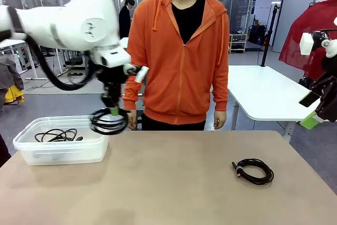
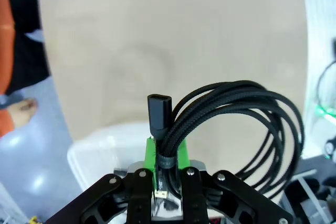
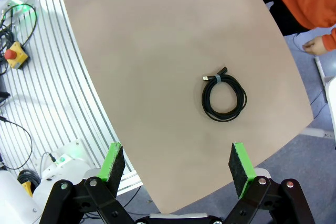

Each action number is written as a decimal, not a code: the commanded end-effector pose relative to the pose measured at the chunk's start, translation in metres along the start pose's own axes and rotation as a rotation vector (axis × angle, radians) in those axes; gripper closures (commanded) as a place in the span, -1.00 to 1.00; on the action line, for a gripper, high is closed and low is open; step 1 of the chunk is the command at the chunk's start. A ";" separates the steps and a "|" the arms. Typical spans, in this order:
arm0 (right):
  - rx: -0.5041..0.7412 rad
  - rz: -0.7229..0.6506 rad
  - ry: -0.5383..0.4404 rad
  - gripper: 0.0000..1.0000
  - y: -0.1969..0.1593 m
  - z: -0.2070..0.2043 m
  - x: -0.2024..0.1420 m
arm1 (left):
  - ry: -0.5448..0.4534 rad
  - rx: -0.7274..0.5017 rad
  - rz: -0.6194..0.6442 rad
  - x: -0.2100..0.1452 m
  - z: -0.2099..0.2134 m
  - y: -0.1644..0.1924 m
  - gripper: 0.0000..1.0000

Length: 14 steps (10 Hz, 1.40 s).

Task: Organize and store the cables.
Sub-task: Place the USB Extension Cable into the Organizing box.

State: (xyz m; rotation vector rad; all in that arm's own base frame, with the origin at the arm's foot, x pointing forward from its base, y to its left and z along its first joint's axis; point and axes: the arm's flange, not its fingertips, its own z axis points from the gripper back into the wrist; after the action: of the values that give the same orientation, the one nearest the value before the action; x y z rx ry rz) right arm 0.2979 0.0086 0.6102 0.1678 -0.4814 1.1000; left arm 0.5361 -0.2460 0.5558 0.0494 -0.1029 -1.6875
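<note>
My left gripper (image 1: pixel 112 111) is shut on a coiled black cable (image 1: pixel 108 121) and holds it in the air over the right end of the clear plastic bin (image 1: pixel 31 154). In the left wrist view the green pads (image 2: pixel 150 153) pinch the coil's banded part, and the cable (image 2: pixel 247 124) loops out to the right with a plug end standing up. Another black cable (image 1: pixel 57 135) lies inside the bin. A further coiled cable (image 1: pixel 254 170) rests on the table at the right, also the cable (image 3: pixel 224 98) below my right gripper (image 3: pixel 178 167), which hangs high above it, open and holding nothing.
A person in an orange hoodie (image 1: pixel 181 56) stands at the far edge with hands down. The tan table (image 1: pixel 174 183) has free room in the middle. A white table (image 1: pixel 263 90) stands behind at the right.
</note>
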 end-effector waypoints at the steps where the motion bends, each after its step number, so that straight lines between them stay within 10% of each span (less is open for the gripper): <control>1: 0.001 -0.008 0.006 -1.00 0.000 0.001 0.002 | -0.021 0.034 -0.029 -0.049 0.001 -0.019 1.00; 9: 0.001 -0.008 0.006 -1.00 0.000 0.001 0.002 | 0.027 0.024 -0.012 -0.078 0.012 -0.011 1.00; 10: 0.001 -0.008 0.006 -1.00 0.000 0.001 0.002 | 0.022 0.024 -0.023 -0.079 0.009 -0.015 0.65; 14: 0.001 -0.008 0.006 -1.00 0.000 0.001 0.002 | 0.050 0.114 -0.116 -0.119 0.002 0.030 0.65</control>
State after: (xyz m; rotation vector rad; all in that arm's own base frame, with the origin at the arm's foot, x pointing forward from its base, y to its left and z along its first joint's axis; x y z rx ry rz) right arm 0.2978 0.0086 0.6103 0.1676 -0.4816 1.1001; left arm 0.5629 -0.1387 0.5585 0.1400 -0.1298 -1.7780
